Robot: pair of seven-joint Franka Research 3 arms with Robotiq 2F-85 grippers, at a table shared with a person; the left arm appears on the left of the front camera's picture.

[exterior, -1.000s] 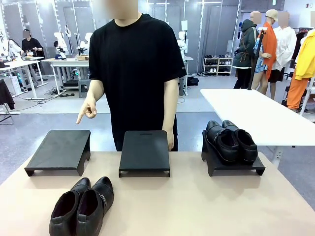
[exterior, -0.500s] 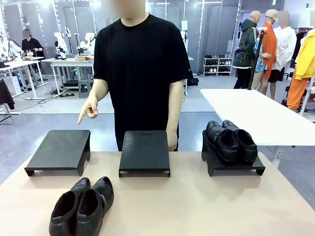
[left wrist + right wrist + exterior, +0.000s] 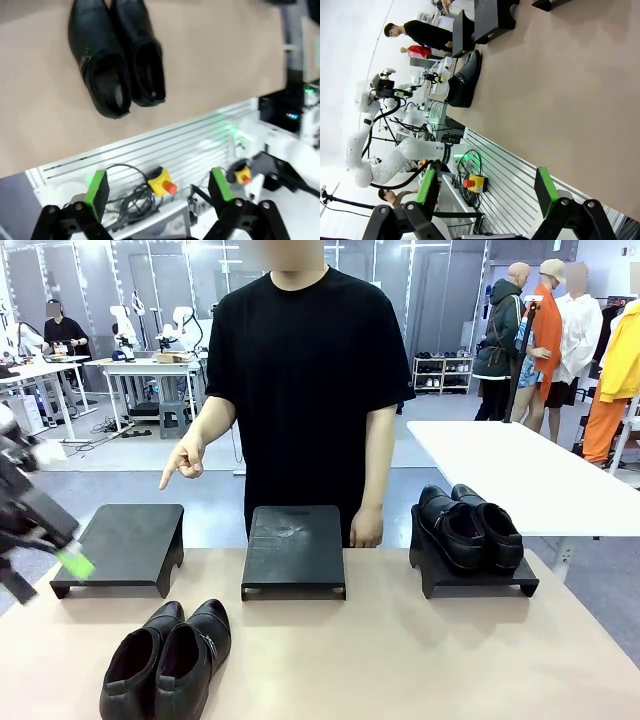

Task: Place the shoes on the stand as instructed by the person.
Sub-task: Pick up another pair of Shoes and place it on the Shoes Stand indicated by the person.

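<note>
With left gripper [image 3: 158, 186] and right gripper [image 3: 485, 186] both wide and empty, I'd pinch the stiff, slick-looking shoes [image 3: 168, 660], lying just on my side of the left stand [image 3: 120, 538], at an ankle collar.

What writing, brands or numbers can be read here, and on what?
None can be read.
The near pair of shoes, the far pair, the left stand, middle stand, right stand and the person's T-shirt: plain black, no print.
Yellow button box: too blurred to tell.
</note>
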